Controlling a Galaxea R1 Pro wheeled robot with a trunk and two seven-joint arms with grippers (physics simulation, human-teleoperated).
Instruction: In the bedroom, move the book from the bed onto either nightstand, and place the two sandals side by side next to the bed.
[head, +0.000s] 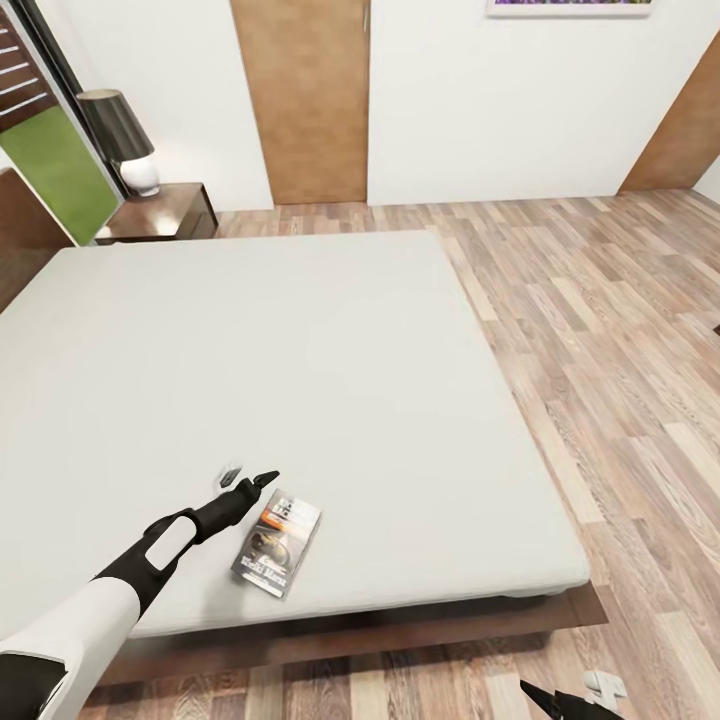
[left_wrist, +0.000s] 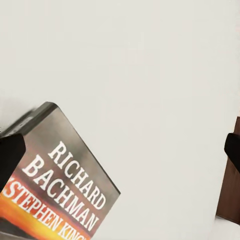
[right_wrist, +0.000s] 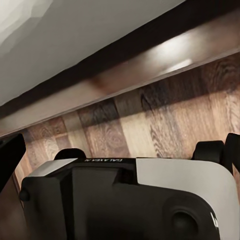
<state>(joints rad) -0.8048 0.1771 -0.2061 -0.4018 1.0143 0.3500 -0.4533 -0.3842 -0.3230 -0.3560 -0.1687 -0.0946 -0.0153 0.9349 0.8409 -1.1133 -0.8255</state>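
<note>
While the white-and-black left arm reaches forward and low over the large off-white mattress of the dark-framed bed, its black left gripper hovers just above the sheet with its two fingers spread apart and nothing between them. The thin paperback book with a dark cover and orange band lies flat near the bed's front edge, just beside the gripper; in the left wrist view its white lettering sits by one fingertip. The dark reddish-brown glossy nightstand stands beyond the far left corner of the bed, carrying a dark-shaded lamp. The right gripper hangs low over the wood-plank floor; I cannot tell how far it is open.
</note>
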